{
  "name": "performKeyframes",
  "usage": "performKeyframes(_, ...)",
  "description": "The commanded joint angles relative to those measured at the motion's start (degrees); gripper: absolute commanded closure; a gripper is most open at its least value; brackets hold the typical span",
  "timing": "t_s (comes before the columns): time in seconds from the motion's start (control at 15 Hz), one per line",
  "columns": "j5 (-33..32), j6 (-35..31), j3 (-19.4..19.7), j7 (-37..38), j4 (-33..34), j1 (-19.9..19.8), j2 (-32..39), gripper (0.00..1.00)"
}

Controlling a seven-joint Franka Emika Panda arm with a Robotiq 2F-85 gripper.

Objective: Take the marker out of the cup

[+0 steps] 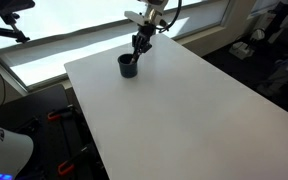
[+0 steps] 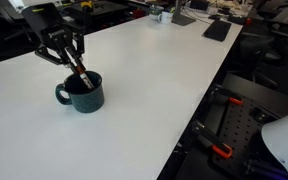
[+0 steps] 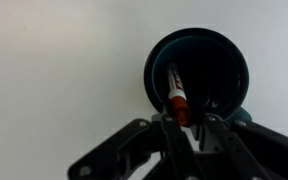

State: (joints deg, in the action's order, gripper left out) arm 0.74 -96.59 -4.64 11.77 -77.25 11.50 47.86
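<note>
The cup [image 1: 128, 66] is a small dark teal cup standing near the far corner of the white table [image 1: 184, 115]. In an exterior view [image 2: 84, 96] it shows a small handle on its side. The reddish marker [image 2: 82, 76] leans in the cup with its top end sticking out above the rim. The wrist view shows the marker [image 3: 176, 95] against the cup's dark inner wall [image 3: 219, 70]. My gripper [image 2: 72, 63] is directly above the cup, shut on the marker's top end, and it also shows in the wrist view [image 3: 184, 122] and an exterior view [image 1: 139, 45].
The cup stands close to the table's edge [image 1: 94, 60], with a bright window strip [image 1: 54, 45] behind. A black flat object [image 2: 217, 30] and small items lie at the table's far end. Dark equipment with red clamps [image 2: 224, 150] sits below the table's side.
</note>
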Motion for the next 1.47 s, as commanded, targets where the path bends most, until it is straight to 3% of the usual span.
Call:
performKeyframes(0.0, 0.52, -0.11, 0.61, 1.21, 0.21, 0.26, -0.28, 0.95)
performKeyframes(1.4, -1.45, -6.99, 4.59, 6.65, -5.25, -0.43, -13.29, 0.95)
